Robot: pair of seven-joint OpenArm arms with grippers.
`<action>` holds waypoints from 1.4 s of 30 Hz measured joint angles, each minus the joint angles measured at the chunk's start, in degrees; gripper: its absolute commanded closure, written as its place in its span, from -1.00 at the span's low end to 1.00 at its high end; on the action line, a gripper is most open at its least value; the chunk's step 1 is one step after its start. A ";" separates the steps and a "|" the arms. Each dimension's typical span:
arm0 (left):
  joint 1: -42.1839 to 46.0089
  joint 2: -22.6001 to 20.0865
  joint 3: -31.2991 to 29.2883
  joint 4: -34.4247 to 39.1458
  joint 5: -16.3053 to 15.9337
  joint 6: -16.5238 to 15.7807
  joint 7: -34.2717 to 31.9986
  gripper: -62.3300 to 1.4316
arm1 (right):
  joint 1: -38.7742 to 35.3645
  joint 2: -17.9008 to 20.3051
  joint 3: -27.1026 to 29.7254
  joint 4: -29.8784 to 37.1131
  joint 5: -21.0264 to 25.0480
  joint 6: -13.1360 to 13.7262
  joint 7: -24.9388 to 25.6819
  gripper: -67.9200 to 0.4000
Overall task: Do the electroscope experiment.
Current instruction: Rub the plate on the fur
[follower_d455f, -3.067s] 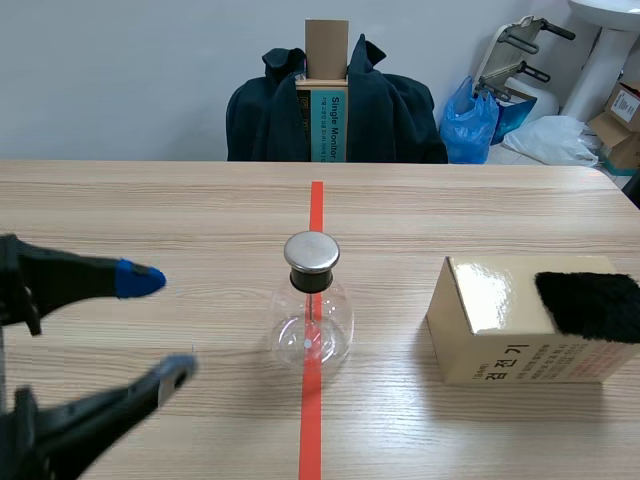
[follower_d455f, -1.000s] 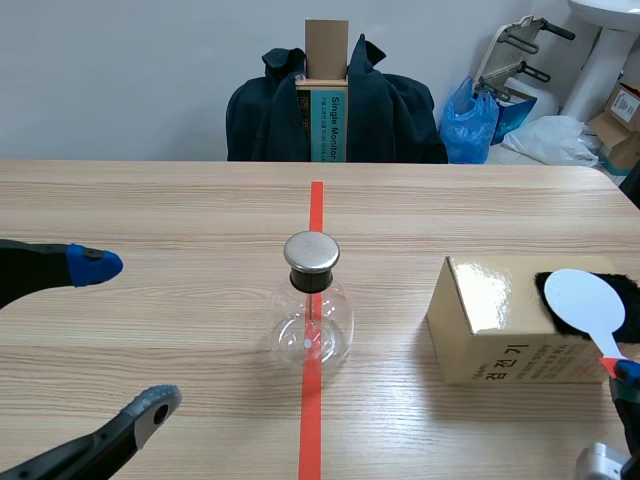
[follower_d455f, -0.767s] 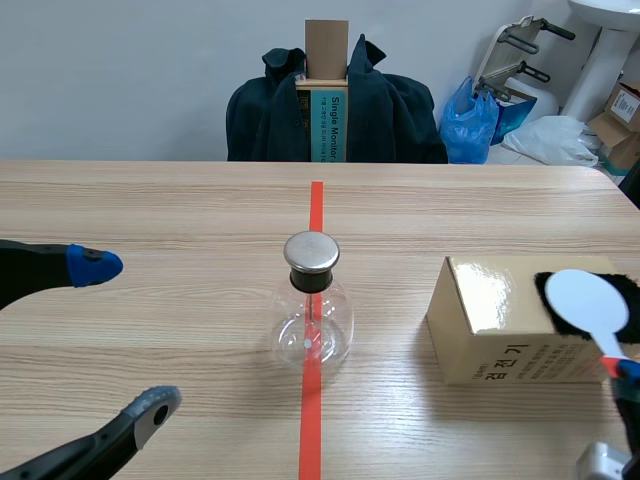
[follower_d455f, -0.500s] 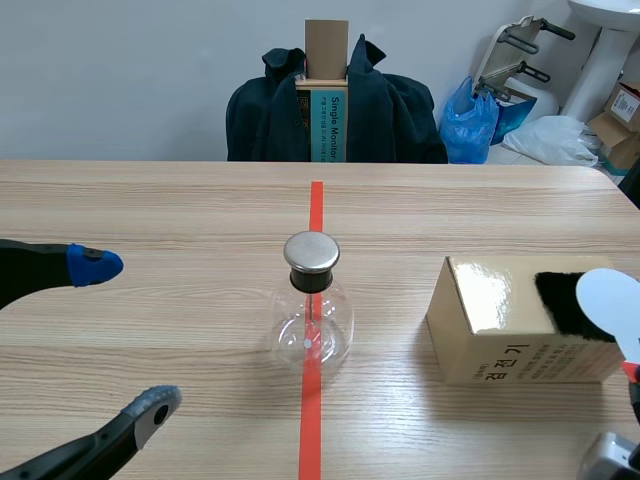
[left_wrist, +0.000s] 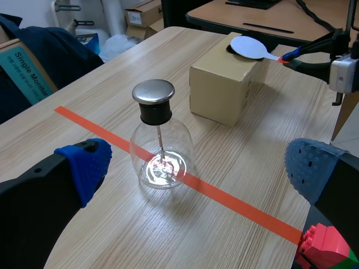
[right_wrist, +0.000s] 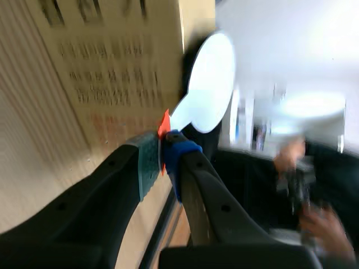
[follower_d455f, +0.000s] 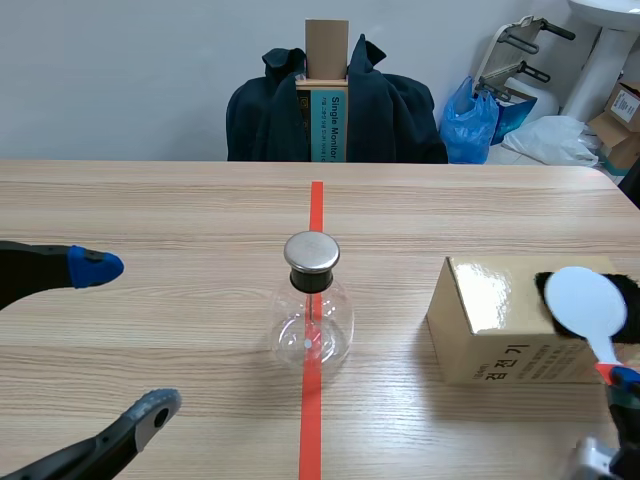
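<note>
Charging seems the step in hand; carrying the charge across is left. The cardboard box (follower_d455f: pixel 500 320) with its black fur pad (follower_d455f: pixel 632 300) sits ahead of our right gripper (right_wrist: pixel 160 159), which pinches the white paddle (follower_d455f: pixel 585 300) over the fur. The electroscope (follower_d455f: pixel 312 320) stands untouched ahead of our left gripper (left_wrist: pixel 196 168), spread wide, empty.

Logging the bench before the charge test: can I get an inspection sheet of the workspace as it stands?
Surface: light wooden table, orange-red tape line down its middle.
Job's things: clear glass flask electroscope with metal cap, upright on the line; white round paddle with white handle over the black fur patch atop the tan cardboard box.
Clutter: red toy brick beside the left gripper.
Grippers: left open, empty; right gripper shut on the paddle's handle.
Cables: a black one on the brown desk beyond the table.
Surroundings: dark jacket, blue plastic bag beyond the table.
</note>
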 measured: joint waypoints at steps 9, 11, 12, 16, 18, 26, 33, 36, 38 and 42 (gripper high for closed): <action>-0.17 0.00 0.00 0.00 -0.02 0.00 0.00 -1.00 | 0.52 0.28 -0.07 0.07 -0.52 0.02 0.39 0.97; -0.15 0.00 0.00 0.00 0.00 0.00 0.00 -1.00 | 0.50 0.20 0.20 0.04 0.13 0.02 -2.16 0.97; -0.17 0.00 0.00 0.00 -0.02 0.00 0.00 -1.00 | 0.46 0.48 0.50 0.04 0.17 0.04 0.81 0.97; -0.17 0.00 0.00 0.00 -0.02 0.00 0.00 -1.00 | 0.83 1.09 0.35 0.04 -0.22 0.17 8.00 0.97; -0.31 0.00 0.00 0.00 0.00 0.00 0.00 -1.00 | 0.81 0.37 0.04 0.11 -0.28 0.02 1.44 0.97; -0.31 0.00 0.00 0.00 -0.02 0.00 -0.02 -1.00 | 0.83 0.44 -0.02 0.15 -0.59 0.42 4.11 0.97; -0.31 0.00 0.00 0.00 0.00 0.00 0.00 -1.00 | 0.83 0.72 0.37 0.28 -0.87 0.46 7.52 0.97; -0.31 0.00 0.00 0.00 0.00 0.00 0.00 -1.00 | 0.81 0.48 0.07 0.44 -0.90 0.63 -0.02 0.97; -0.31 0.00 0.00 0.00 0.00 0.00 -0.02 -1.00 | 0.79 0.81 0.22 0.44 -0.74 0.87 3.54 0.97; -0.31 0.00 0.00 0.00 0.00 0.00 0.00 -1.00 | 0.81 0.81 0.44 0.48 -0.79 0.85 6.10 0.97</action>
